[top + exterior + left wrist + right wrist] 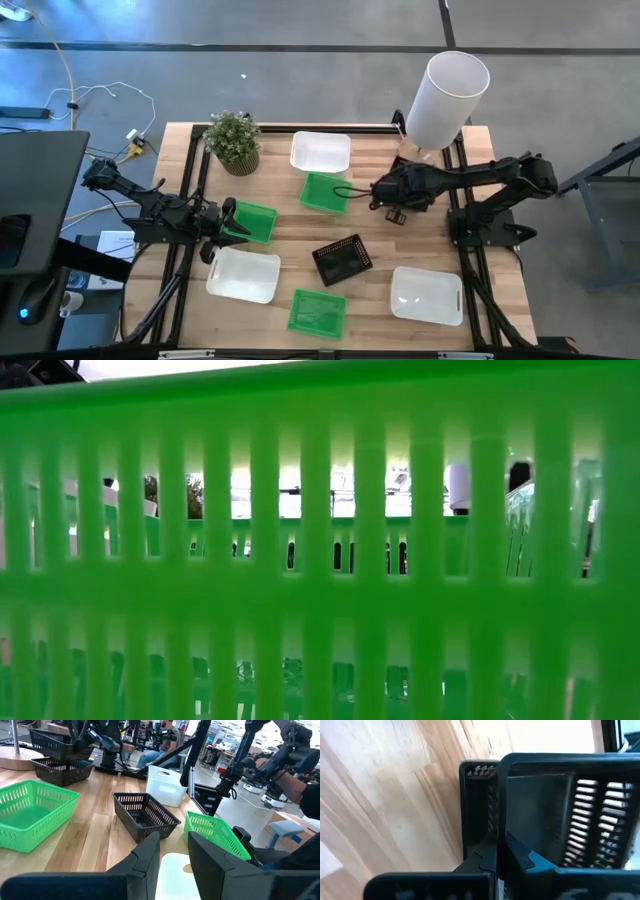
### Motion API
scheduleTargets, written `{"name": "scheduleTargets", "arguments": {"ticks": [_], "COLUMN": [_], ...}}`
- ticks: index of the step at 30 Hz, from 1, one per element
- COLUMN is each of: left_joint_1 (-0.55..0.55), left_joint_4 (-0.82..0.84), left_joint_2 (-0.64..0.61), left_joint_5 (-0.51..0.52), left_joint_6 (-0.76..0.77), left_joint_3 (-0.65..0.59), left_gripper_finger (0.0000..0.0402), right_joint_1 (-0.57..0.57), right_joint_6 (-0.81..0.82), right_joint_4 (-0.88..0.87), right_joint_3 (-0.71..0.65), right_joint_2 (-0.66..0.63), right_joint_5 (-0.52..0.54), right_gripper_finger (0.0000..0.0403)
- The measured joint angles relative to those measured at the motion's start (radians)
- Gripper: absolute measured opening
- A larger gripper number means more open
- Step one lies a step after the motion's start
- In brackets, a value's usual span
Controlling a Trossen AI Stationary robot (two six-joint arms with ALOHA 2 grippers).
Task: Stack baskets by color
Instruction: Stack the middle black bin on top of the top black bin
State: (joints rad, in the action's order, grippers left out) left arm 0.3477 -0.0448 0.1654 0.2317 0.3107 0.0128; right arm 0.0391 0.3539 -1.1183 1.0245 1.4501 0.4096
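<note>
No finished colour stack shows, so most of the sorting is left. Three green baskets [325, 192] lie apart: one mid-table, one [317, 311] at the near edge, one [252, 222] tilted at the left edge, below the empty, part-open left gripper [226, 222]. Three white baskets [320, 152] sit separate. One black basket [342, 259] lies mid-table; the right gripper [392, 205], clamped shut, grips another black basket [570, 815] near the right side.
</note>
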Motion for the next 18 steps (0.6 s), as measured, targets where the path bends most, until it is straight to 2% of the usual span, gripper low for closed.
{"name": "scheduleTargets", "arguments": {"ticks": [5,18], "left_joint_1": [0.0,0.0], "left_joint_4": [-0.003,-0.003], "left_joint_2": [0.0,0.0], "left_joint_5": [0.013,0.018], "left_joint_6": [0.0,0.0], "left_joint_3": [0.0,0.0], "left_gripper_finger": [0.009,0.009], "right_joint_1": [0.014,0.014], "right_joint_6": [0.004,0.005], "right_joint_4": [0.003,0.067], "right_joint_3": [0.0,-0.064], "right_joint_2": [0.001,0.001], "right_joint_5": [-0.043,-0.047], "right_gripper_finger": [0.0,0.0]}}
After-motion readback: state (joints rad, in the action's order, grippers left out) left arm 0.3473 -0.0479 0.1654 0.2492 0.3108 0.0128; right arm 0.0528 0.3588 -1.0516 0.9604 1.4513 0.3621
